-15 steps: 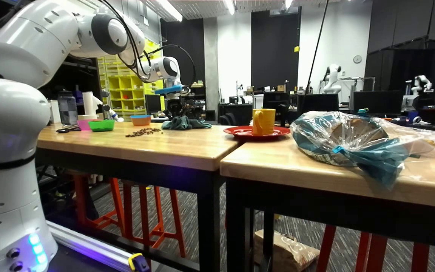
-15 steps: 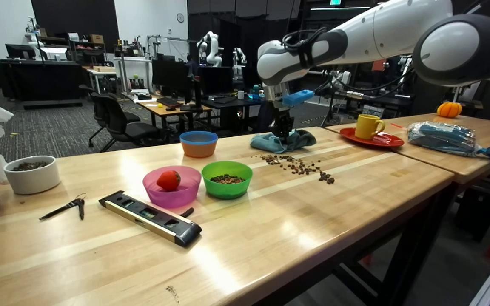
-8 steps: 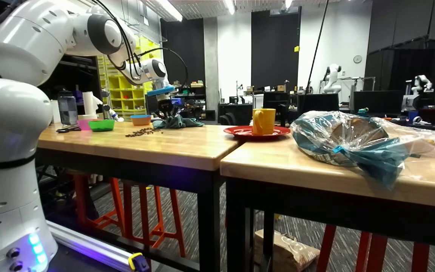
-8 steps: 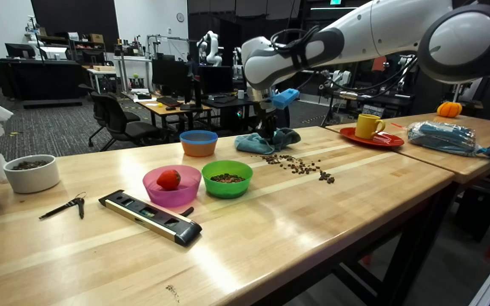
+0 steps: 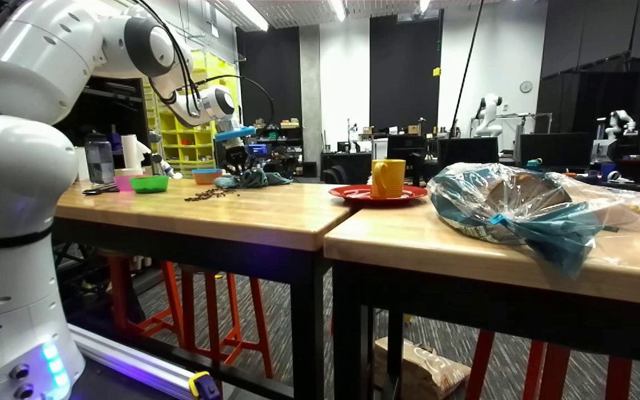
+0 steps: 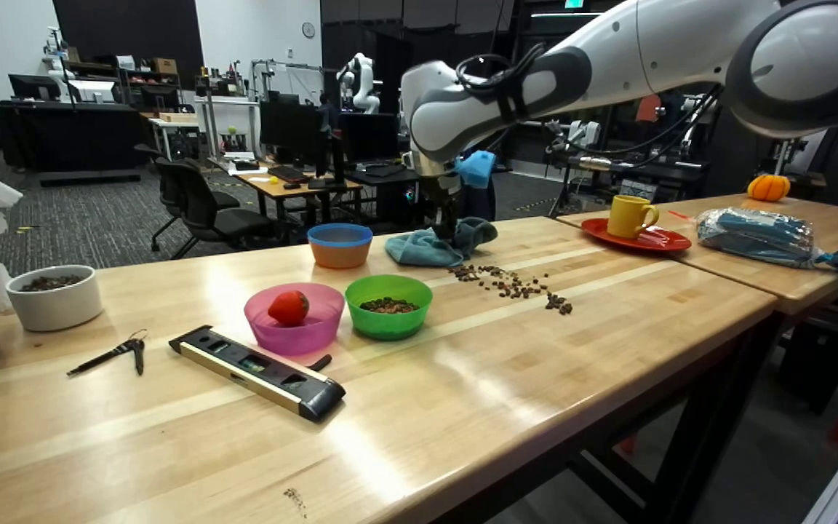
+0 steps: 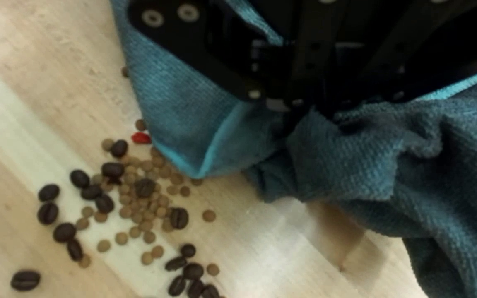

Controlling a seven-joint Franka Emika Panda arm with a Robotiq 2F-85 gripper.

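Black panels and white walls way in the back, and up front a pale wood counter takes up most of the lower half in an exterior view. White robot arm reaches in from the upper right of that frame. Then you've got a teal cloth, crumpled on the counter pretty much mid-frame, and a red plate over to the right. Pink bowl and green bowl sit just beside each other left of center, orange bowl higher up, and a yellow mug stands upright on the plate. Fingers are on the cloth, squeezed together with a bunched fold pinched between them. Smallest stuff: dark brown beans scattered across the lower left of the wrist view, one red bit right by the cloth's edge, and little tan discs clustered among the beans, a few right up against the cloth.
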